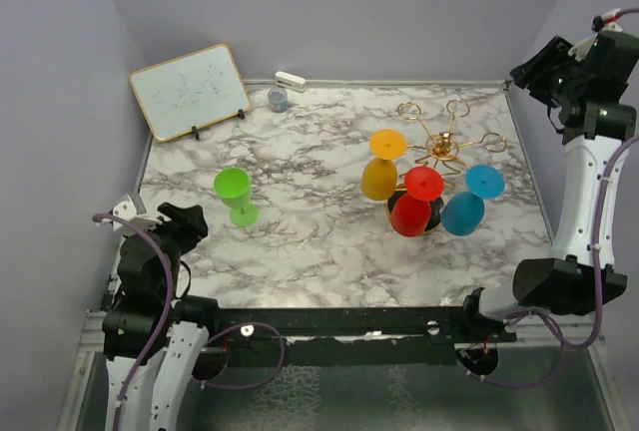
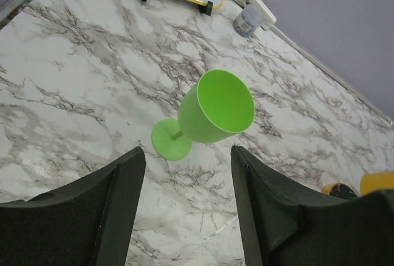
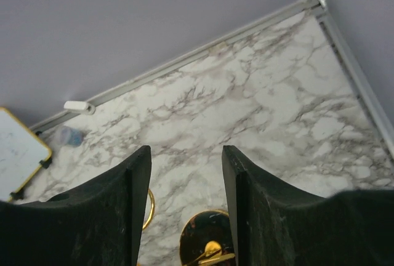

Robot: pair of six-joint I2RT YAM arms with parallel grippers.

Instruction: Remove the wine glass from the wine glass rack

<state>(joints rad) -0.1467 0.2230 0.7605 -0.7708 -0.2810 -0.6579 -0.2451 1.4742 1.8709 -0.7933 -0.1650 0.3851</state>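
- The room: we see plain lilac walls (image 1: 349,12) closing in the back and both sides, with nothing hung on them.
- The surface: a white marble-patterned table (image 1: 329,251) with grey veining and a metal strip along its edges.
- The arms: the left gripper (image 2: 186,155) hovers well above the table's left front, fingers spread wide, touching nothing. The right gripper (image 3: 186,152) is held high at the right rear, above the rack, its fingers likewise apart and empty.
- A whiteboard (image 1: 190,90) leans on feet in the back-left corner.
- The wine glass rack (image 1: 444,142) stands right of centre. Three empty gold loops point to the back; its dark base is mostly hidden by glasses.
- Three glasses hang bowl-down on its near side: orange (image 1: 380,174), red (image 1: 414,207) and blue (image 1: 467,207), close together.
- A green wine glass (image 2: 215,109) stands upright on the marble, well apart from the rack and just ahead of the left fingers.
- We judge one glass is already off and set down; if another is wanted, the right arm must descend, close on a stem, and slide the foot outward through its loop without knocking neighbours.
- A small grey jar (image 1: 278,100) and a white eraser (image 1: 290,80) sit by the back wall.
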